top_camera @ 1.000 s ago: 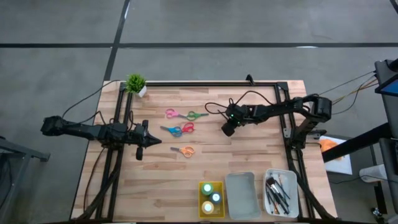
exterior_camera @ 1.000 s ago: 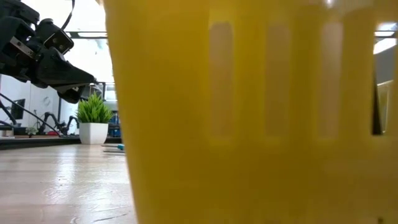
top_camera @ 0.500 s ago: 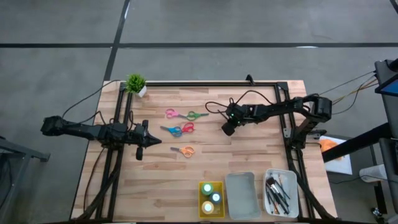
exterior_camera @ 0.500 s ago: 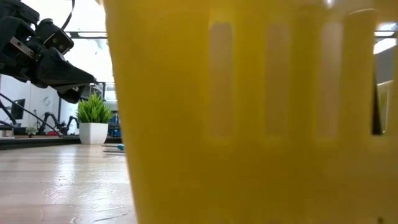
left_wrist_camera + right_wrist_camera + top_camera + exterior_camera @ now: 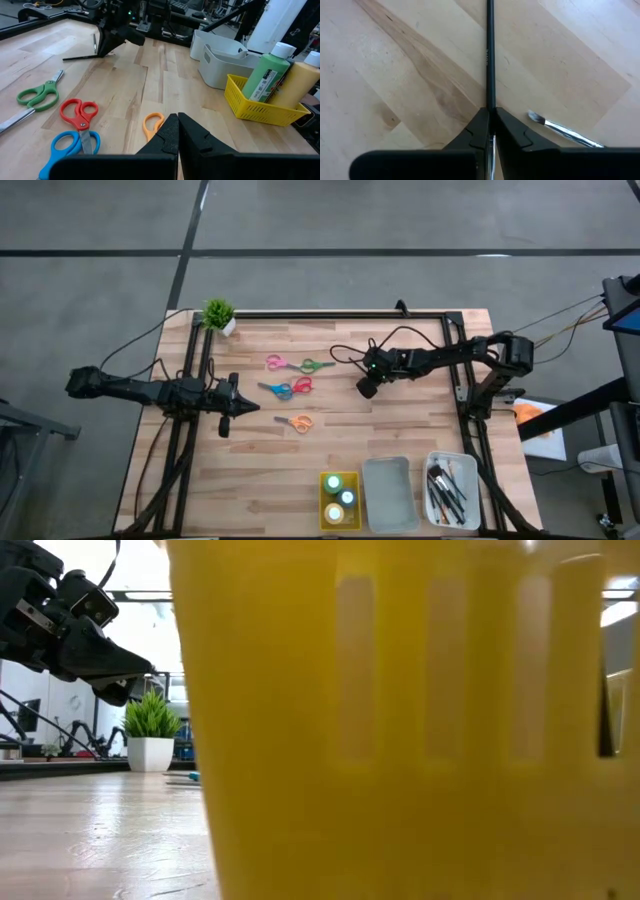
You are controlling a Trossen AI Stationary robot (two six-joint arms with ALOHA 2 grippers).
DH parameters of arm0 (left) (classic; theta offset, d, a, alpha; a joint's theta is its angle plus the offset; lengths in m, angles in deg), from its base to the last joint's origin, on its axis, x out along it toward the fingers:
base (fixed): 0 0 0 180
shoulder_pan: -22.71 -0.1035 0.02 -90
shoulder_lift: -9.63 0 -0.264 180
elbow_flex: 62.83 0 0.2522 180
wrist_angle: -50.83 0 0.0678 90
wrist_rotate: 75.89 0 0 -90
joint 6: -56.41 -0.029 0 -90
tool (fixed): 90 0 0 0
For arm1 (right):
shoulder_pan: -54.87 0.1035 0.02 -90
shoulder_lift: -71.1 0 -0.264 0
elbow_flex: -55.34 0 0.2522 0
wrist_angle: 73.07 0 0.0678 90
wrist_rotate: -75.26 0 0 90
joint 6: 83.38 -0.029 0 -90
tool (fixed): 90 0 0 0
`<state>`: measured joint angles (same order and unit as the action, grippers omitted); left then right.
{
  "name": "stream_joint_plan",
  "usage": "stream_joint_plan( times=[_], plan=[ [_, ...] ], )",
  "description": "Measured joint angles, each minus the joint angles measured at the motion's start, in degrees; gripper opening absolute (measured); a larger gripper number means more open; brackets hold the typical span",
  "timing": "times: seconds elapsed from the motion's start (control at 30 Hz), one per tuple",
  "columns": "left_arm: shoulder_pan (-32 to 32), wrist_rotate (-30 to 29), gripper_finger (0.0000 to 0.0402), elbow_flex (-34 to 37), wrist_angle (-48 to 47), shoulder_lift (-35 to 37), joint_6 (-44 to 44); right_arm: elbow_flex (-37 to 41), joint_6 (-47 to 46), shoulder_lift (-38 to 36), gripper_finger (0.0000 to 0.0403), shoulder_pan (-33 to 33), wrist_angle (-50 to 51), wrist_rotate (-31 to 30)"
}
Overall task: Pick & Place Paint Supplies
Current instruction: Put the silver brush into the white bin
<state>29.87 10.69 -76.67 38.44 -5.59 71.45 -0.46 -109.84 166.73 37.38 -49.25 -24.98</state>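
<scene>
1. Black brush handle (image 5: 490, 55) pinched between my right hand's (image 5: 491, 122) fingers: they've closed narrow on it, over the table (image 5: 400, 440) middle toward the right edge. So I'm at the pick step for a brush.
2. A second brush (image 5: 560, 127), silver ferrule, lies just beside it on the wood, untouched.
3. My left hand (image 5: 177, 132) waits shut and empty near the left edge, above the orange scissors (image 5: 151, 125).
4. Next, I judge: lift straight, carry it to the white tray (image 5: 470, 502) at the near right corner, where other brushes lie.
5. High view shows trays and four more scissors; only the right wrist view shows the grip itself. Low view is blocked by the yellow tray (image 5: 400, 740).
</scene>
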Motion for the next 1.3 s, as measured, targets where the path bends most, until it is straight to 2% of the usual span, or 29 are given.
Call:
stream_joint_plan(
  times=[0.17, 0.37, 0.6, 0.97, 1.17, 1.3],
  plan=[
    [0.0, 0.0, 0.0000, 0.0, 0.0, 0.0, 0.0, 0.4, 0.1, -2.7, 0.0015, 0.0, 1.0, 0.2],
    [0.0, 0.0, 0.0000, 0.0, 0.0, 0.0, 0.0, 0.2, 0.0, -9.2, 0.0015, 0.5, 1.7, 0.3],
    [0.0, 0.0, 0.0000, 0.0, 0.0, 0.0, 0.0, 0.2, -0.7, -18.7, 0.0015, 4.8, 7.5, 0.4],
    [0.0, 0.0, 0.0000, 0.0, 0.0, 0.0, 0.0, 0.2, -16.4, -32.6, 0.0014, 15.7, 20.8, 0.2],
    [0.0, 0.0, 0.0000, 0.0, 0.0, 0.0, 0.0, -0.2, -30.4, -37.5, 0.0014, 22.2, 28.9, 0.2],
    [0.0, 0.0, 0.0000, 0.0, 0.0, 0.0, 0.0, -3.3, -40.3, -38.4, 0.0014, 27.2, 36.7, 0.2]
  ],
)
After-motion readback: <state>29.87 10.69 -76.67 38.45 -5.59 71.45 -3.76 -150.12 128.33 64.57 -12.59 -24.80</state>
